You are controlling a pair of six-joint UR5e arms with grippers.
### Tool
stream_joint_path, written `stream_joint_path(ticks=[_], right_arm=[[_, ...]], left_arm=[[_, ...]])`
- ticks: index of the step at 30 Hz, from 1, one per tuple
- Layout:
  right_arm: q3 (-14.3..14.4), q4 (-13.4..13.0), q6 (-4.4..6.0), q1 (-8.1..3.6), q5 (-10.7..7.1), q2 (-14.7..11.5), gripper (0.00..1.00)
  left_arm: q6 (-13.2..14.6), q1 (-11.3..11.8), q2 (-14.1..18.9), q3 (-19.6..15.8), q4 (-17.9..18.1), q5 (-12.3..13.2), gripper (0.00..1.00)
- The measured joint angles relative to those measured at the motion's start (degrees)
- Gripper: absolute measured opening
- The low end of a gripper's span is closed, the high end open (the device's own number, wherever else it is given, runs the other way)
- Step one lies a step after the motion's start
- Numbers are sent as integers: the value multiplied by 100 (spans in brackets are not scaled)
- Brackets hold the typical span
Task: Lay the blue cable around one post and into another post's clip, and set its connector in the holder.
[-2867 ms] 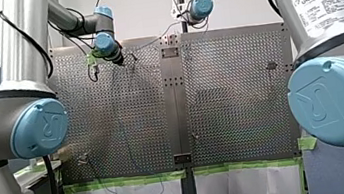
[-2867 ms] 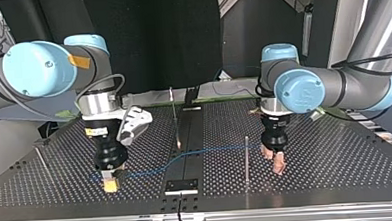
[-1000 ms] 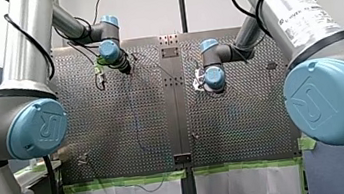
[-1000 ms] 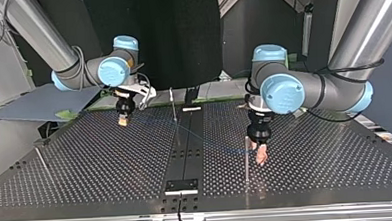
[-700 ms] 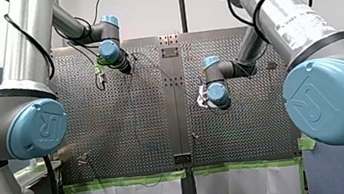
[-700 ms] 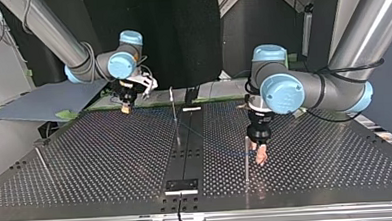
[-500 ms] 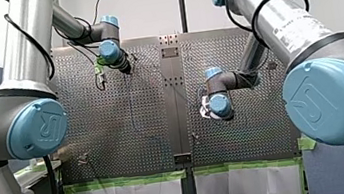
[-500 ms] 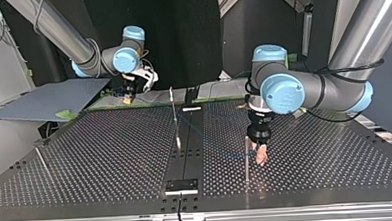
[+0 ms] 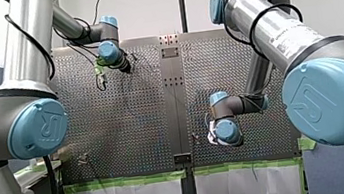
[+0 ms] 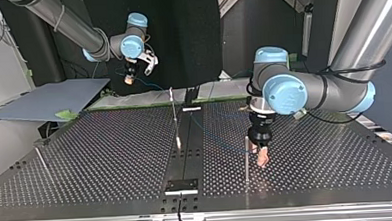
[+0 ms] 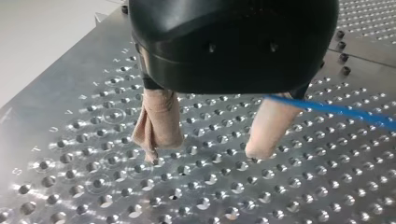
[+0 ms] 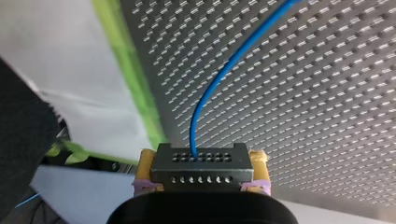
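Note:
In the right wrist view my right gripper (image 12: 201,179), with yellow pads, is shut on the black connector (image 12: 201,165). The blue cable (image 12: 224,74) runs from the connector out over the perforated plate. In the top view that gripper (image 10: 129,79) hangs raised beyond the table's far edge at the left. My left gripper (image 10: 262,157) stands open with beige pads just beside a thin upright post (image 10: 246,158). Seen from the left wrist, its fingers (image 11: 161,123) point down at the plate, and the cable (image 11: 341,111) crosses one finger on its outer side, not between them.
A second thin post (image 10: 174,116) stands at the table's centre strip, and a third (image 10: 42,160) near the top view's left edge. A small bracket (image 10: 182,185) sits on the centre strip at the near edge. Green tape (image 9: 130,180) lines the table's edge in the front view.
My right arm has carried the connector up and back past the table's far edge in the top view, dragging the cable with it. My left gripper has stayed by its post.

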Motion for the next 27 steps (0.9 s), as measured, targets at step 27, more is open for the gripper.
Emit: stream_joint_path(ticks=[27], right_arm=[[892,-1272,-610,-324,-456,1273,2]], left_arm=[[-115,376,5,1,69,-8,100]])
